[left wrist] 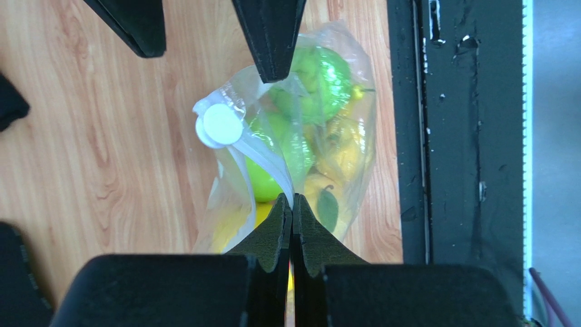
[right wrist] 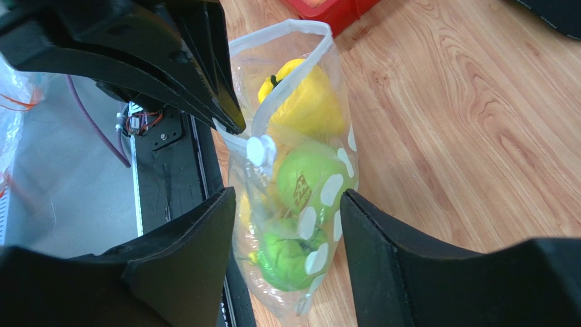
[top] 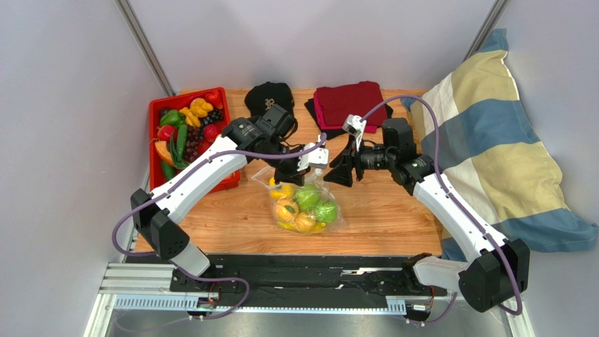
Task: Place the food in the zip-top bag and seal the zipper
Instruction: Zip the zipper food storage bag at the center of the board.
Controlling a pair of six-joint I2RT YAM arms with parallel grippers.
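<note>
Clear zip-top bag [left wrist: 310, 129] | nipped by left pincer [left wrist: 292, 201] | straddled by right pincer [right wrist: 288, 199]

A light-grained wooden tabletop [top: 394, 217] is enclosed by plain pale grey walls [top: 316, 35], with slanted metal poles [top: 144, 45] set at the rear corners. A blue, yellow and white striped pillow [top: 492, 147] is laid along the right edge.
</note>
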